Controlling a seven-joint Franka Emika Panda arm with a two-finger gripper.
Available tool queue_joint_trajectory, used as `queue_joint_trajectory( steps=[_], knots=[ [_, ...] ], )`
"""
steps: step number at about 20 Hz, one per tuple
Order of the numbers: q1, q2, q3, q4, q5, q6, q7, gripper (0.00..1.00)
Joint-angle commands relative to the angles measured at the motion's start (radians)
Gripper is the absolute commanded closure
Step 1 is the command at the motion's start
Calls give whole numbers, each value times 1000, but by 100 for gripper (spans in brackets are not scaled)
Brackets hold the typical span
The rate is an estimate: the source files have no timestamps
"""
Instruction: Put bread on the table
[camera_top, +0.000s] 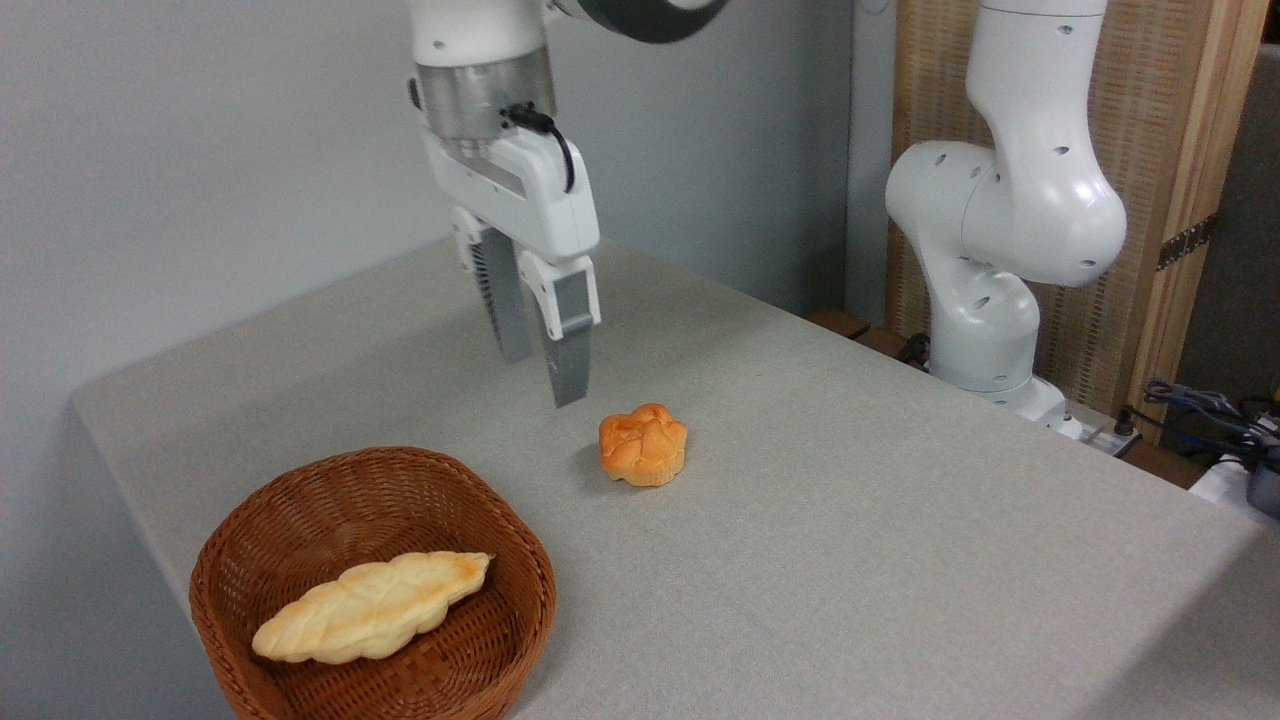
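Observation:
The bread (643, 445), a small round golden-orange bun with a lobed top, rests on the light grey cloth of the table (850, 520) near its middle. My gripper (543, 381) hangs in the air up and to the left of the bun, clear of it. Its two grey fingers (569, 350) point down with a gap between them and hold nothing, so it is open.
A brown wicker basket (372, 585) at the front left holds a long pale braided loaf (370, 607). The arm's white base (990, 300) stands at the table's far right edge, with a wooden panel behind it and cables at the right.

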Motion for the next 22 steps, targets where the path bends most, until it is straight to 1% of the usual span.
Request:
queue_joint_trajectory(
  steps=[1, 3, 4, 6, 12, 16, 22],
  knots=[
    [-1, 79, 44, 139, -5, -53, -50, 0],
    [-1, 111, 55, 203, -8, -89, -71, 0],
    [-1, 138, 66, 249, -10, -125, -81, 0],
    [-1, 178, 63, 315, -11, -204, -90, 0],
    [-3, 181, 38, 313, -14, -211, -104, 0],
    [-1, 180, 40, 308, -16, -176, -99, 0],
    [-1, 155, 54, 279, -19, -159, -88, 0]
  ],
)
